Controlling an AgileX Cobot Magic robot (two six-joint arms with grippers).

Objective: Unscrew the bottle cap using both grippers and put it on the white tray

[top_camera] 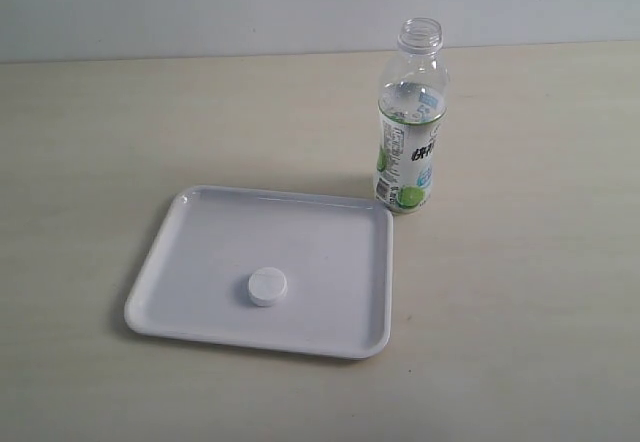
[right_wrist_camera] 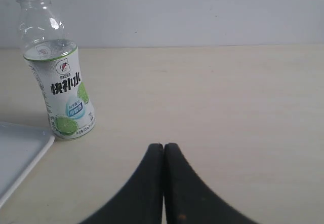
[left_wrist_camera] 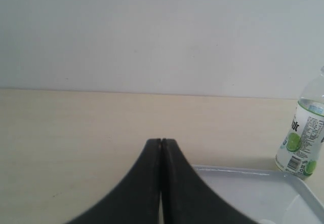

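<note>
The black left gripper (left_wrist_camera: pixel 161 142) is seen fully closed, its jaws pressed together with nothing between them; the black right gripper (right_wrist_camera: pixel 163 146) is closed likewise, and nothing is held. The small round white plastic bottle cap (top_camera: pixel 267 286) is laid flat near the middle of the glossy white square tray (top_camera: pixel 200 262) (closed top upward). The clear plastic bottle (top_camera: pixel 410 122) with the lime label is stood upright on the pale tabletop (top_camera: pixel 520 312), just beside the tray's far right corner, long axis vertical, open neck pointing up.
</note>
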